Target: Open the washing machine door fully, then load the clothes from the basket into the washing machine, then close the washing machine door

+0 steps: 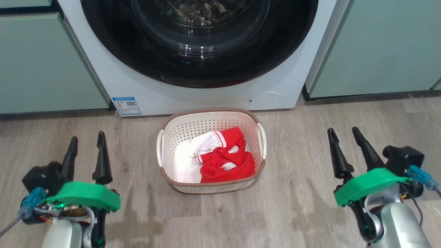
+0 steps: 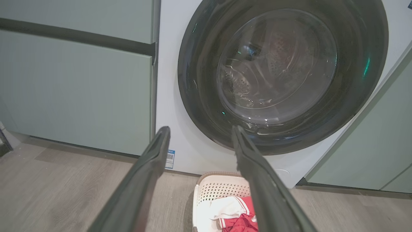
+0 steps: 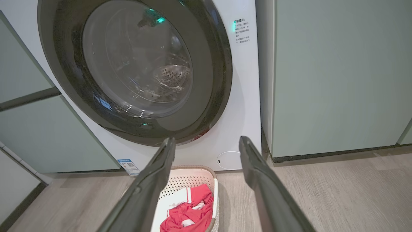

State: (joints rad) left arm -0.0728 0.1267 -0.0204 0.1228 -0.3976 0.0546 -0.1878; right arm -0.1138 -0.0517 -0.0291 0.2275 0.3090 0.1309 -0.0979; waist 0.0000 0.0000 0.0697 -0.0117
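Two sets of jaws stand spread wide, gripping nothing: the left gripper [image 1: 87,135] and the right gripper [image 1: 342,129] hover low over the wood floor [image 1: 293,203]. Between them, slightly ahead of their fingertips, sits the basket [image 1: 206,124] with the clothes [image 1: 229,163] heaped inside (red over white). Farther beyond the fingertips stands the washing machine [image 1: 193,99], with the washing machine door [image 1: 137,63] shut.

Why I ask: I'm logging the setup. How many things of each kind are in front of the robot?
Washer: 1
Basket: 1
Clothes heap: 1
Cabinets: 2
Hands: 2, left hand and right hand, both open
Total: 7
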